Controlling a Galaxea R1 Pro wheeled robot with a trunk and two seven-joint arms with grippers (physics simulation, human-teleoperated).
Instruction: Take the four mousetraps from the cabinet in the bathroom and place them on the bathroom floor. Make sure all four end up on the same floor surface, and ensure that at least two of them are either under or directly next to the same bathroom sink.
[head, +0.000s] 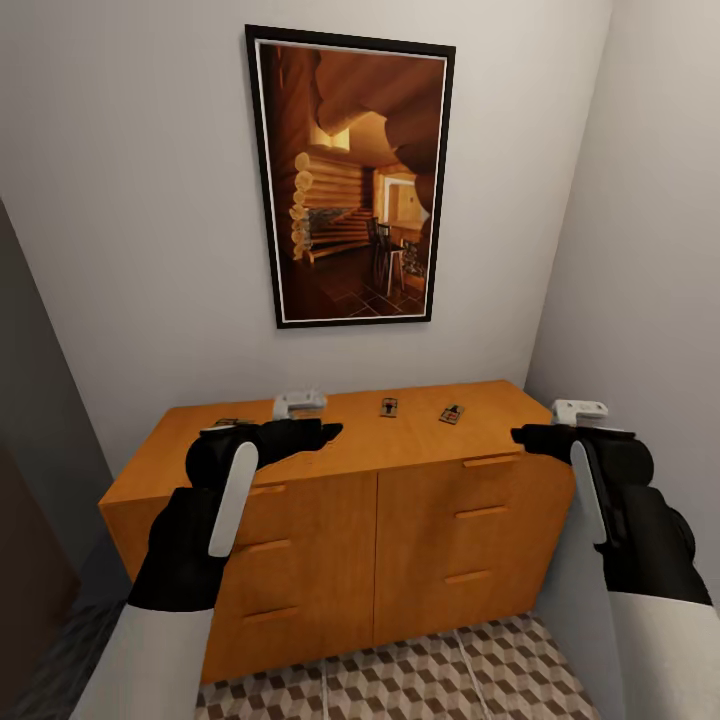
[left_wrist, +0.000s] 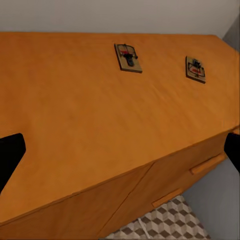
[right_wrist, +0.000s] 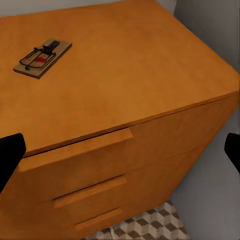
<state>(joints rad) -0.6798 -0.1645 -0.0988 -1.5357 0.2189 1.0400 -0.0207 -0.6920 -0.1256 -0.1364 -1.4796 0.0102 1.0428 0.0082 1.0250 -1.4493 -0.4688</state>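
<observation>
- Facing cabinet; mousetraps lying flat on top, within reach.
- Left gripper spread, empty, poised above for pickup.
- Right gripper spread, empty, at front edge.

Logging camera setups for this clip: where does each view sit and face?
Head: high, facing the orange-brown wooden cabinet; both arms, left pincer, right pincer.
Left wrist: over the cabinet top; two tan wooden mousetraps; black fingertips.
Right wrist: at the cabinet's front corner; fingertips.
Shared: one mousetrap.
</observation>
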